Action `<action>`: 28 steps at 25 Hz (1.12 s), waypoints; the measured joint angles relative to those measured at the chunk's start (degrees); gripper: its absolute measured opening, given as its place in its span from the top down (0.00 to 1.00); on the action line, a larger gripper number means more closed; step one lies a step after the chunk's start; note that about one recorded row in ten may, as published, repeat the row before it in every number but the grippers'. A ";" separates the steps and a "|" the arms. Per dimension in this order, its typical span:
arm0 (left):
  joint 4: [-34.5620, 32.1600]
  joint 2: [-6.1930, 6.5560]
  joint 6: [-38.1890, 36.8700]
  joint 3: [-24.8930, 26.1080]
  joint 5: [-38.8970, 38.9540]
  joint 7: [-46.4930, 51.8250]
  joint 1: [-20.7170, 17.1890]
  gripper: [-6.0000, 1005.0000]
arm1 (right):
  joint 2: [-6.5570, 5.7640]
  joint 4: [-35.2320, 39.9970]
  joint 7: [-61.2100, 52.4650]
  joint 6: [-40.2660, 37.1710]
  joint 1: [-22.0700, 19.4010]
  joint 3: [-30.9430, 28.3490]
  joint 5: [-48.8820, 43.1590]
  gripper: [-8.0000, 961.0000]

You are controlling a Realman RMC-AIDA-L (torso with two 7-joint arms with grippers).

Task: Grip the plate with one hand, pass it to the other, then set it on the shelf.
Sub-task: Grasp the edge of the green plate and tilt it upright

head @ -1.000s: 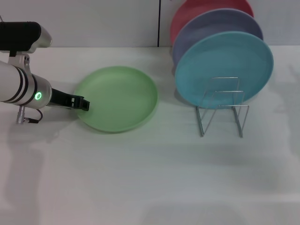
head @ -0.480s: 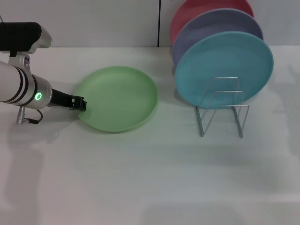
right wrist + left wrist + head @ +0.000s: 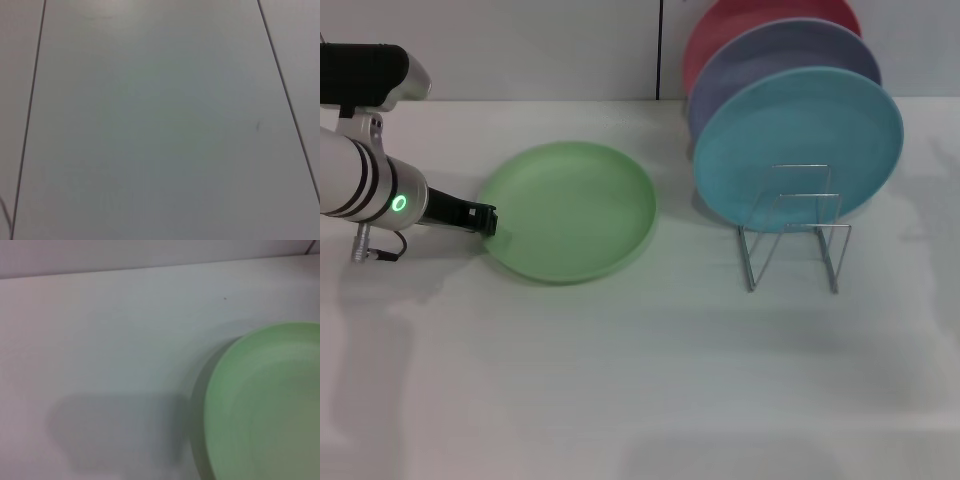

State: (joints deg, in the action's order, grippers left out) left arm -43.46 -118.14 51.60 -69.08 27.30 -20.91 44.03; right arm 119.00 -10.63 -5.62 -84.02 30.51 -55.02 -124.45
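We see a white table [image 3: 620, 380] spreading well beyond our fingers on every side. Far across it from our fingers, three plates stand on edge, one behind another: a turquoise-blue plate [image 3: 798, 146] nearest, a lavender plate [image 3: 775, 55] behind it, and a red plate [image 3: 740, 20] farthest back, against a pale wall [image 3: 520, 45].

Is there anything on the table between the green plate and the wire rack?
Head view: nothing lies between the green plate and the wire rack, only bare white table.
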 joint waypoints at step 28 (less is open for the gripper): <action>-0.23 0.18 1.03 0.53 -2.88 -0.01 0.26 0.90 | 0.00 0.00 0.00 -0.02 0.07 0.00 0.00 0.45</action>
State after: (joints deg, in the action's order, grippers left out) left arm -43.69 -117.96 52.63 -68.55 24.42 -20.92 44.30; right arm 119.00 -10.63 -5.62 -84.03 30.58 -55.02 -124.45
